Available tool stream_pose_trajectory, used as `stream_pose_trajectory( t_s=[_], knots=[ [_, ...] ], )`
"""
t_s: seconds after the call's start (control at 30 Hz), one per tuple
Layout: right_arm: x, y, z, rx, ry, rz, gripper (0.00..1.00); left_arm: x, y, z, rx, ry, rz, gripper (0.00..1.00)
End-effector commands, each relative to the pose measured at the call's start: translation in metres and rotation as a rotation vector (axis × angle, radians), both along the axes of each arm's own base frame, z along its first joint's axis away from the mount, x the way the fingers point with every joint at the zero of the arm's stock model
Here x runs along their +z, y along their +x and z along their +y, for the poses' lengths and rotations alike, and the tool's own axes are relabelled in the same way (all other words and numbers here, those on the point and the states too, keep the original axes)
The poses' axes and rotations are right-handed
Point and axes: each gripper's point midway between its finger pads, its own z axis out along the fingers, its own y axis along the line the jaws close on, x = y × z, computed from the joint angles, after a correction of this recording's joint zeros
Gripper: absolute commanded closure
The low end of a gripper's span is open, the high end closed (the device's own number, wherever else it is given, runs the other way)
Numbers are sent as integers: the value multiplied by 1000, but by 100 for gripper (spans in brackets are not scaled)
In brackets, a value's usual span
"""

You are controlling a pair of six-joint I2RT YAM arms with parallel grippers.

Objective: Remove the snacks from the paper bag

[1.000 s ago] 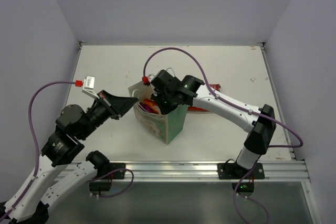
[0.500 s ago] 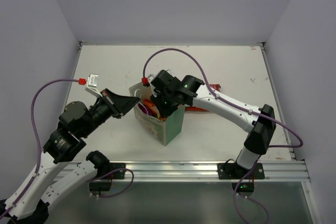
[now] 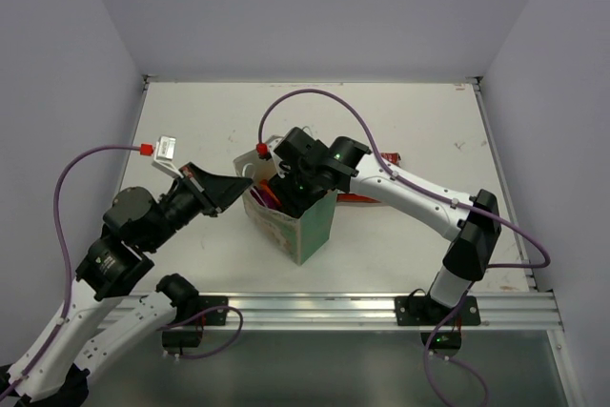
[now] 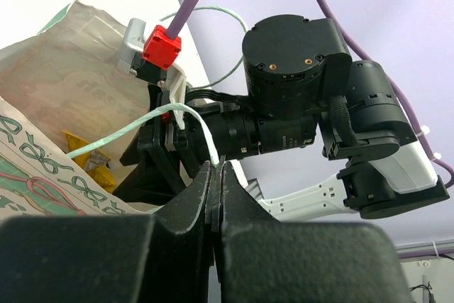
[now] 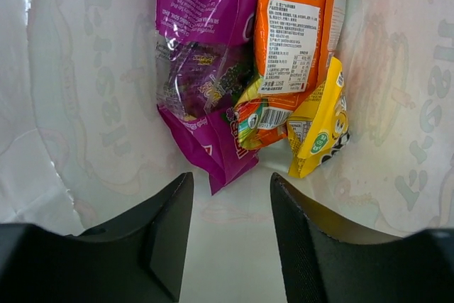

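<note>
One paper bag, at least three snacks

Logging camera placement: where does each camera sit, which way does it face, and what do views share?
Top external: above, behind the bases, looking down on the table; both arms show, meeting at the paper bag.
Left wrist: looks along the shut left gripper, pinching the string handle, toward the right arm.
Right wrist: looks down inside the bag past the open right gripper at the snacks.
Shared: all show the bag.

I am opening my right gripper inside the paper bag, above the snacks.
</note>
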Motion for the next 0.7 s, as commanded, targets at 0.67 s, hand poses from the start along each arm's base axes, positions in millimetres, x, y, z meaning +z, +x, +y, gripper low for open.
stream_pose_trajectory(
  t_s=[0.67],
  knots=[
    [-12,32,-13,-8,-48,-49,24,9,-6,-1,-24,-13,-31,100]
  ],
)
